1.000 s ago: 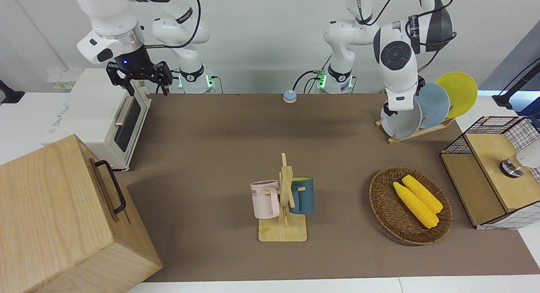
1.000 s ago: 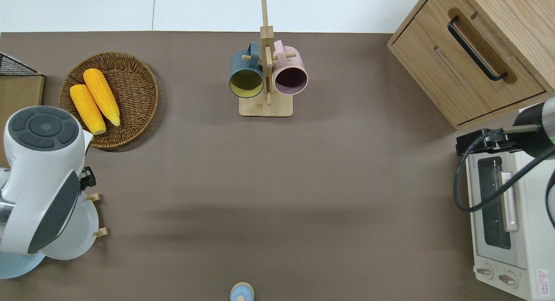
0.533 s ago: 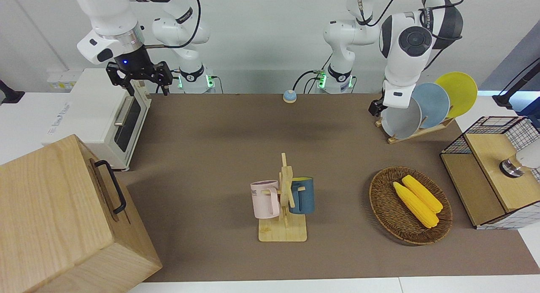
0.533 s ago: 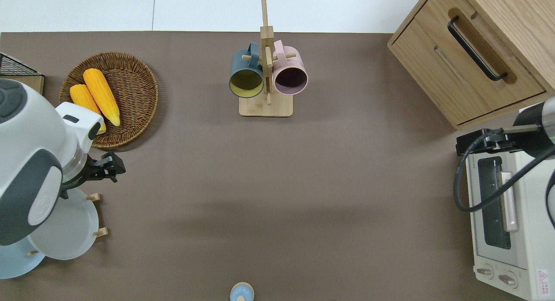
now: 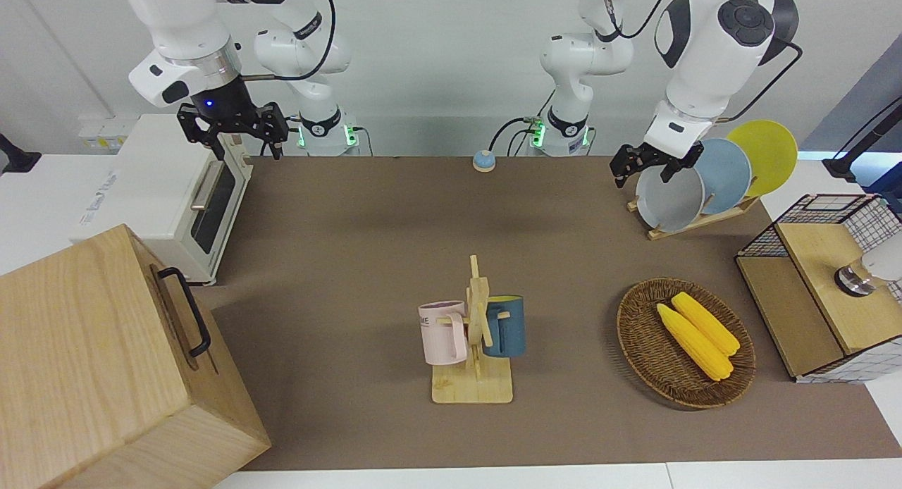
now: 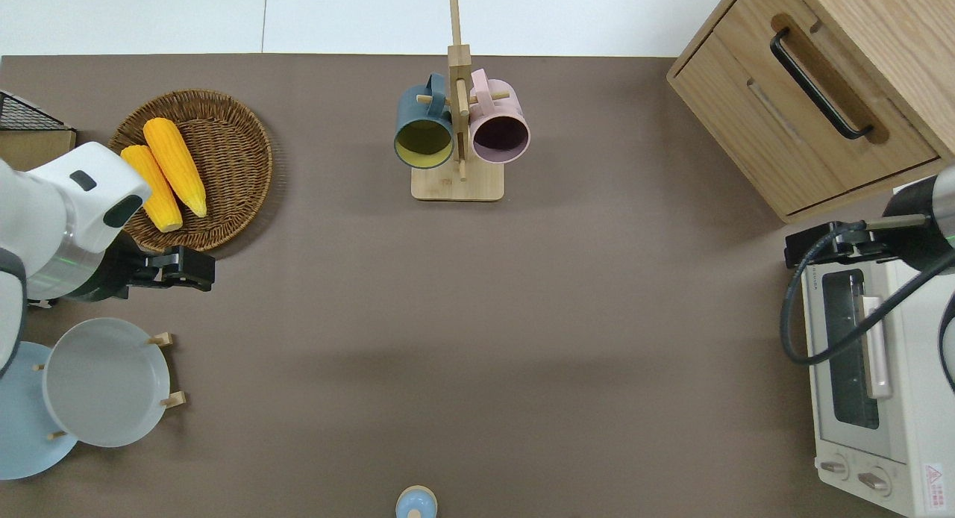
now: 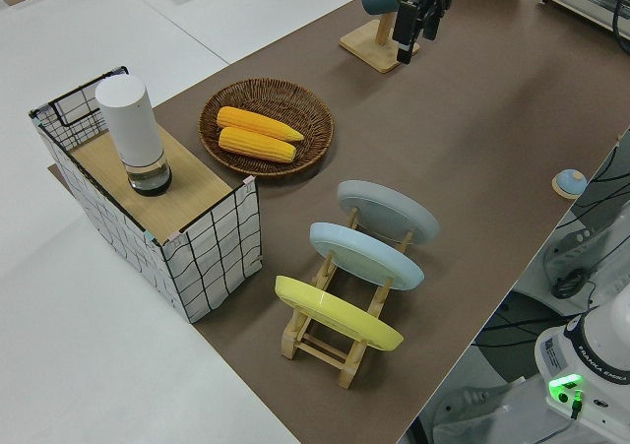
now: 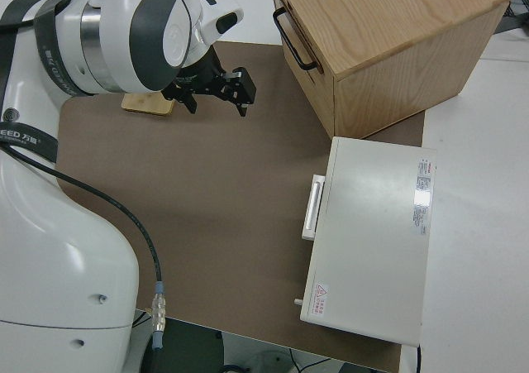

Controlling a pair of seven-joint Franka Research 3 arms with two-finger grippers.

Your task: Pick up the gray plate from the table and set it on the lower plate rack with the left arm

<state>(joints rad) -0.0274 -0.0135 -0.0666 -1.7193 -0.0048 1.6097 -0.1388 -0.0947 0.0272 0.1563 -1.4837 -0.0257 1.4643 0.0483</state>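
The gray plate stands on edge in the lower plate rack, in the slot farthest from the robots. It also shows in the overhead view and the left side view. The rack's pegs show at the plate's rim. My left gripper is open and empty, clear of the plate. In the overhead view the left gripper is over bare table between the rack and the basket. My right gripper is parked and open.
A sky-blue plate and a yellow plate stand in the same rack. A wicker basket holds two corn cobs. A mug tree, a wire-sided crate, a toaster oven and a wooden cabinet stand around.
The left arm has risen and drawn its gripper off the gray plate, away from the rack toward the basket. The plate stays in the rack. The right arm has not moved.
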